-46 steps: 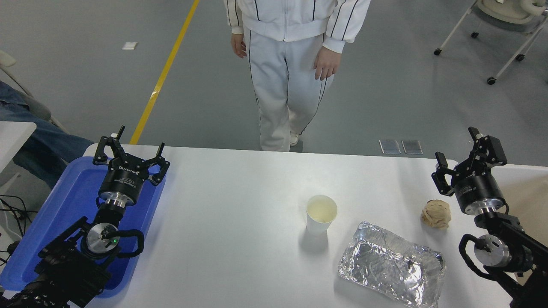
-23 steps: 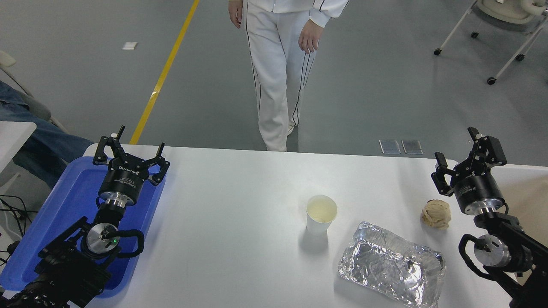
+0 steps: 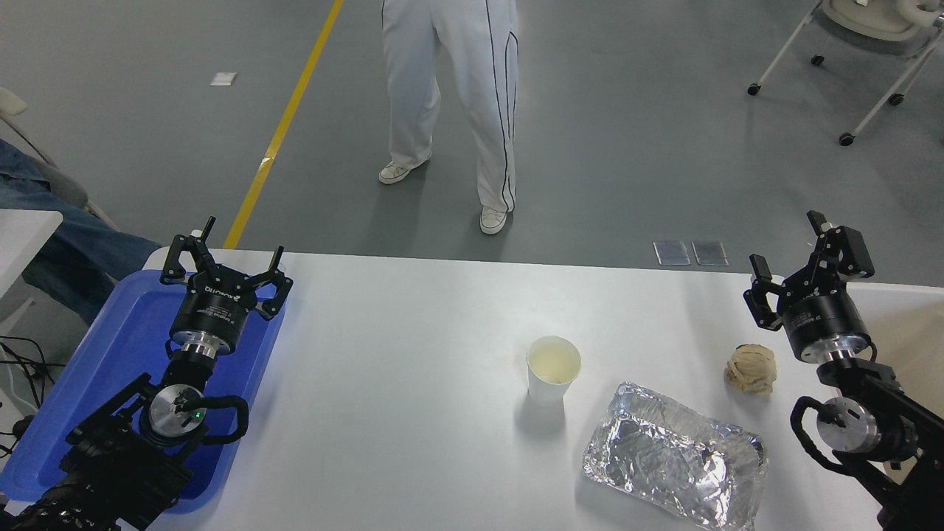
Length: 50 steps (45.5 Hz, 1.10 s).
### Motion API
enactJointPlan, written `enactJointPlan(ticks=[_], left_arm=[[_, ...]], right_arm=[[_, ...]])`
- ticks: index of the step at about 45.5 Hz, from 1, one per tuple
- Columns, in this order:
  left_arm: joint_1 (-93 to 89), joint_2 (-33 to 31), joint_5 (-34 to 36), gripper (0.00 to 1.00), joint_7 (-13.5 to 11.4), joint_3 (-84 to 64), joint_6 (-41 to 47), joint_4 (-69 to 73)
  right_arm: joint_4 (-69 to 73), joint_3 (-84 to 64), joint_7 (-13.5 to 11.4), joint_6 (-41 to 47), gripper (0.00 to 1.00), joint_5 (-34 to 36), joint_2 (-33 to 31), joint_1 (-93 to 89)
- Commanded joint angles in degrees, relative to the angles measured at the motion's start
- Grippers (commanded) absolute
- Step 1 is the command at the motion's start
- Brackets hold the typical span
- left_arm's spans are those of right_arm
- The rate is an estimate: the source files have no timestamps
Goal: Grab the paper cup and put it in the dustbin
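A: Where's the paper cup (image 3: 553, 378) sitting?
B: It's standing upright on the white table (image 3: 413, 354), centre-right of the frame, mouth up, nothing touching it. The foil tray (image 3: 675, 466) is lying just to its lower right, with a clear gap between them.
A: Right gripper (image 3: 798, 262)?
B: It's hanging at the right edge, fingers spread apart, gripping nothing. The tan paper ball (image 3: 751, 369) is resting just below and to its left, and the cup is well apart from it.
A: Dustbin (image 3: 914, 346)?
B: Only a beige strip is showing at the right edge, behind the right arm.
A: Left side?
B: The left gripper (image 3: 225, 254) is sitting parked over the blue tray (image 3: 110, 354) at lower left, fingers apart, empty.
A: Anyone around?
B: A person (image 3: 450, 96) in white trousers is standing on the grey floor, top centre.
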Motion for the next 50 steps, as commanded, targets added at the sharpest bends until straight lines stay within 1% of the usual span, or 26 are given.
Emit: enactJointPlan(ticks=[1,11,22,28,31,37,38,41,50], left_arm=[[-0.04,0.00,0.00,1.00,-0.01,0.00,0.09,-0.07],[-0.04,0.00,0.00,1.00,-0.01,0.00,0.00,-0.07],[-0.04,0.00,0.00,1.00,-0.01,0.00,0.00,0.02],[0.04,0.00,0.00,1.00,-0.01,0.00,0.00,0.02],[-0.04,0.00,0.00,1.00,-0.01,0.00,0.00,-0.07],[-0.04,-0.09,0.00,1.00,-0.01,0.00,0.00,0.02],[-0.04,0.00,0.00,1.00,-0.01,0.00,0.00,0.02],[-0.04,-0.09,0.00,1.00,-0.01,0.00,0.00,0.02],[-0.04,0.00,0.00,1.00,-0.01,0.00,0.00,-0.07]], right_arm=[[-0.39,-0.80,0.00,0.00,1.00,-0.01,0.33,0.12],[-2.24,-4.58,0.18,-0.35,1.00,-0.01,0.33,2.58],[-2.33,-5.01,0.00,-1.14,1.00,0.96,2.35,4.34],[-1.98,-6.77,-0.09,-2.28,1.00,1.13,1.56,4.60],[-2.06,-8.70,-0.09,-3.69,1.00,1.14,0.16,5.48],[-2.06,-19.76,0.00,-5.54,1.00,1.75,-2.92,10.04],[-2.06,-25.26,0.00,-5.19,1.00,2.01,-5.01,12.49],[-1.98,-33.29,0.18,-4.66,1.00,2.19,-8.10,16.46],[-1.45,-48.95,0.18,-4.40,1.00,2.81,-11.71,24.72]])
